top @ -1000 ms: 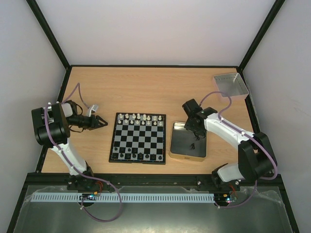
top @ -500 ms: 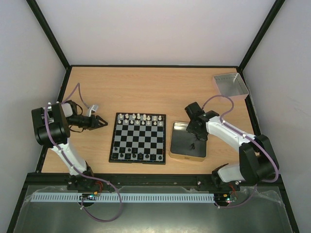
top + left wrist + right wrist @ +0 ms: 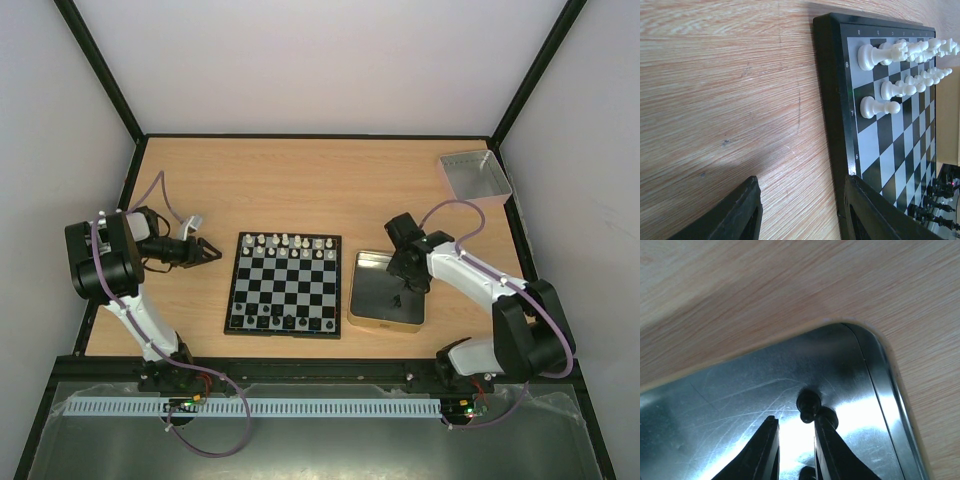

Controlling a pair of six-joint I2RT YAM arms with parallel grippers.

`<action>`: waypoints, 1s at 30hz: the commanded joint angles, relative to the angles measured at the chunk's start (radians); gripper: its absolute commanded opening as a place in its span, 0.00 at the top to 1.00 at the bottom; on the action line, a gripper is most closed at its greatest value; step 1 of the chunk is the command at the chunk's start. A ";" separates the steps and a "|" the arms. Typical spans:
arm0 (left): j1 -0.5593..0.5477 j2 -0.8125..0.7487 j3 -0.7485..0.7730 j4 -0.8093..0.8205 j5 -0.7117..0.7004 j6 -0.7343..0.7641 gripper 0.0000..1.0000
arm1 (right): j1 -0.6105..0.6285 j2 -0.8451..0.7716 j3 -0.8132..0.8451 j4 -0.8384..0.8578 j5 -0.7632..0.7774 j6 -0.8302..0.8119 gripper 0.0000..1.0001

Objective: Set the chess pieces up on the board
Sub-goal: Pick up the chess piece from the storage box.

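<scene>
Right gripper (image 3: 793, 416) low over tin (image 3: 880, 370), jaws narrowly parted.
Centre black pawn (image 3: 807, 404) near tin's corner between fingers before pinching; left gripper (image 3: 801, 180) spread, idle.

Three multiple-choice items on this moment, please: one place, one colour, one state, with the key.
1. The pieces on the board's far rows are: A white; B black; C red.
2. The right gripper hangs above: A the board; B the gold-rimmed tin; C the grey tray.
3. The left gripper's jaws are: A open, empty; B shut on a pawn; C shut on the board's edge.
Key: A, white rows stand farthest from the arms; B, tin floor fills its wrist view; A, bare table shows between its fingers.
</scene>
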 commanded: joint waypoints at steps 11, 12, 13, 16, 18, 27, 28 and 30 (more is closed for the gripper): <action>0.013 0.062 -0.046 0.072 -0.329 -0.009 0.52 | -0.014 0.008 -0.069 0.077 -0.009 -0.020 0.83; 0.012 0.063 -0.046 0.072 -0.330 -0.010 0.52 | -0.014 0.012 -0.070 0.079 -0.007 -0.021 0.84; 0.012 0.063 -0.046 0.072 -0.330 -0.010 0.52 | -0.015 0.016 -0.072 0.080 -0.007 -0.023 0.85; 0.012 0.062 -0.047 0.074 -0.332 -0.012 0.52 | -0.017 0.016 -0.079 0.085 -0.004 -0.026 0.87; 0.012 0.062 -0.047 0.074 -0.331 -0.012 0.52 | -0.019 0.018 -0.080 0.085 0.005 -0.028 0.88; 0.014 0.061 -0.047 0.072 -0.330 -0.010 0.52 | -0.025 0.030 -0.075 0.090 0.003 -0.036 0.96; 0.013 0.061 -0.047 0.072 -0.328 -0.010 0.52 | -0.025 0.030 -0.070 0.086 0.004 -0.037 0.96; 0.013 0.060 -0.047 0.070 -0.325 -0.007 0.52 | -0.025 0.031 -0.058 0.071 0.007 -0.041 0.97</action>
